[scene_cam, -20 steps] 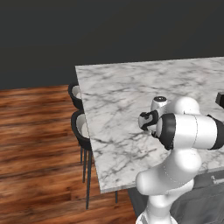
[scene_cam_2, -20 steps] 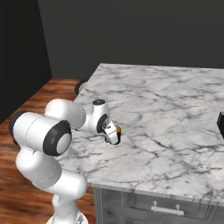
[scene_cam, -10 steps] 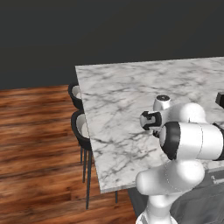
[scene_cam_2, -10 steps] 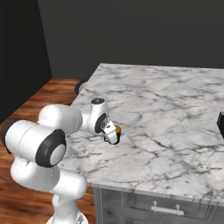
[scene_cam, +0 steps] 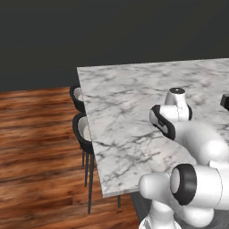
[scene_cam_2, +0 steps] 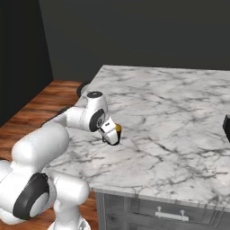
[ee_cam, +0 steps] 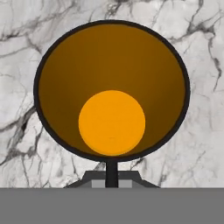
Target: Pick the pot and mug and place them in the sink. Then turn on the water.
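Note:
Seen from straight above in the hand view, the mug (ee_cam: 112, 87) is a black-rimmed cylinder with an orange inside, over the marble counter. My gripper (ee_cam: 111, 174) is shut on its dark handle, which runs between the two fingers. In the right base view the mug (scene_cam_2: 117, 131) hangs under my gripper (scene_cam_2: 110, 135), just above the counter's front left part; whether it touches the marble I cannot tell. In the left base view the hand sits behind my forearm. The pot, sink and water are out of view.
The white marble counter (scene_cam: 125, 112) spreads to the right and far side; its left edge drops to a wooden floor (scene_cam: 36, 147). Two dark stools (scene_cam: 82, 129) stand against that edge. A dark object (scene_cam_2: 227, 128) sits at the counter's right border.
My shoulder and elbow links have swung lower and toward the camera, and the wrist has risen slightly. The mug stays held at nearly the same spot.

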{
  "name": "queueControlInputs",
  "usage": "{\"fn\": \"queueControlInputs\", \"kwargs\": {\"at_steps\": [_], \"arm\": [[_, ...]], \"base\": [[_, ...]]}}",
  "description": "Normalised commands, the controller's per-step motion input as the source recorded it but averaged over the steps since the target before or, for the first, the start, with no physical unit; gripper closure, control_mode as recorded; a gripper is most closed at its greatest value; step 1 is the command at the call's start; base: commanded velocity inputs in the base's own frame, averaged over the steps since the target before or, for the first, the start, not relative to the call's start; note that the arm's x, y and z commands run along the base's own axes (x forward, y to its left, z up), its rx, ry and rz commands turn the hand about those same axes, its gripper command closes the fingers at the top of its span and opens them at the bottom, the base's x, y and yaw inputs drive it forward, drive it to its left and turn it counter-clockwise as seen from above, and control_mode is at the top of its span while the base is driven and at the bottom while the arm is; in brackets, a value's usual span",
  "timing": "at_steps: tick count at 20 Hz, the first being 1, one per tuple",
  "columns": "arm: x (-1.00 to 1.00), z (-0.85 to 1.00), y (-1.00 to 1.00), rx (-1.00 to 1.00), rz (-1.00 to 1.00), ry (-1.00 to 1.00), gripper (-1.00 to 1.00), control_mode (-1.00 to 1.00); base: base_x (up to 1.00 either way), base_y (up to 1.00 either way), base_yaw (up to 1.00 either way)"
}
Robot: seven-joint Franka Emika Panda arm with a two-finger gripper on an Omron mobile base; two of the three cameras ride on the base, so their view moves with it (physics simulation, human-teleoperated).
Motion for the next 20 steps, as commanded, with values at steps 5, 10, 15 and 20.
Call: {"fn": "queueControlInputs", "kwargs": {"at_steps": [5,10,15,20], "arm": [[-0.80,0.51,0.00,0.00,0.09,0.00,1.00,-1.00],[-0.81,0.44,0.18,0.00,0.09,0.00,1.00,-1.00],[-0.67,0.24,0.44,0.00,0.19,0.00,1.00,-1.00],[-0.43,0.26,0.48,0.00,0.29,0.00,1.00,-1.00]], "base": [[0.00,0.00,0.00],[0.00,0.00,0.00],[0.00,0.00,0.00],[0.00,0.00,0.00]]}}
